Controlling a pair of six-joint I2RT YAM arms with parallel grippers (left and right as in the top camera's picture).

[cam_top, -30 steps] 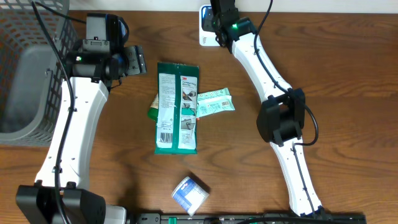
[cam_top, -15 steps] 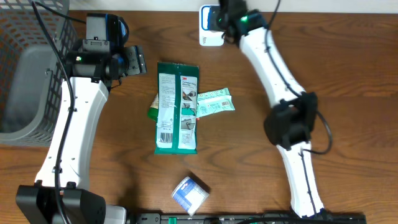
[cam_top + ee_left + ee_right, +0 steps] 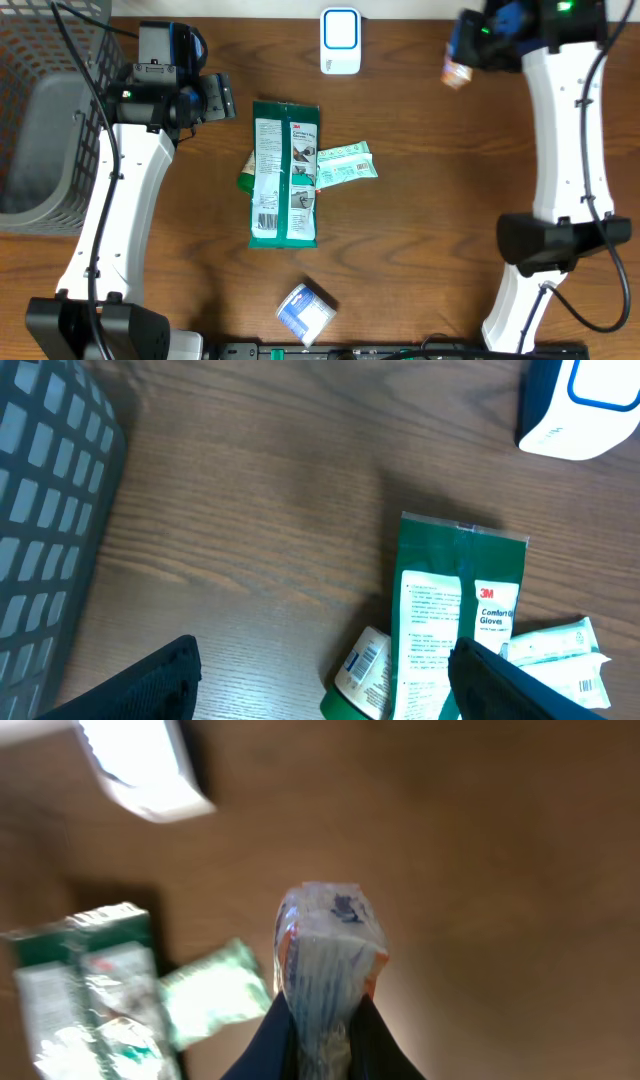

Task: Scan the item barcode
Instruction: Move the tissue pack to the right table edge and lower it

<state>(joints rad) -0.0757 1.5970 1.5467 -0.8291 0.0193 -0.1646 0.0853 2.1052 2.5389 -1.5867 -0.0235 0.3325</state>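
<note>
1. While the right wrist view is blurred, it shows the small packet (image 3: 328, 955) best: a crinkled, silvery-clear wrapper with orange along its edges and a dark mark near its top. No barcode can be made out on it.
2. From overhead the same packet is only a pale and orange speck at the upper right of the frame, over bare wood of the table (image 3: 420, 250). It sits well to the right of the white, blue-outlined scanner (image 3: 340, 41) at the top centre.
3. Only the overhead view takes in the whole layout. It shows the grey basket (image 3: 50, 120) at the left edge, the green glove pack (image 3: 286, 172) in the middle and a pale green sachet (image 3: 345, 163) touching its right side. A blue-and-white can (image 3: 305, 311) lies near the bottom edge.
4. Only the left wrist view clearly shows a small round item (image 3: 362, 670) with a barcode label, tucked at the glove pack's lower left edge.
5. The right gripper (image 3: 322, 1035) is pressed together, its dark fingers pinching the packet's lower end at the bottom centre of its view.
6. The left gripper (image 3: 218, 97) stands spread wide at the upper left, holding nothing, just left of the glove pack's top.
</note>
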